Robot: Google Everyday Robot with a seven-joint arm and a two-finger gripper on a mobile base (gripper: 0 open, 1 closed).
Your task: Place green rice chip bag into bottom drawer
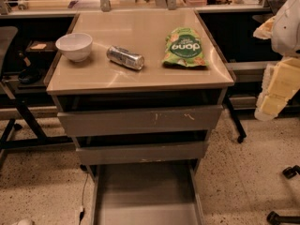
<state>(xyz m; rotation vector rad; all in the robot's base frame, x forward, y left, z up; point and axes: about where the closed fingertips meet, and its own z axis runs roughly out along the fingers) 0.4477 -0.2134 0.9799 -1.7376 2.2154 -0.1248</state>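
Note:
The green rice chip bag [183,48] lies flat on the right part of the beige cabinet top [140,32], its logo upside down to me. The bottom drawer [145,196] is pulled open at the foot of the cabinet, showing a bare grey floor. My gripper [268,104] hangs at the right edge of the view, beside the cabinet and above the level of its top. It is well to the right of the bag and holds nothing.
A white bowl [74,46] and a silver drink can [125,57] on its side lie on the left half of the top. Two shallower drawers [140,121] are slightly ajar above the bottom one. Chair legs and castors [286,210] stand on the speckled floor.

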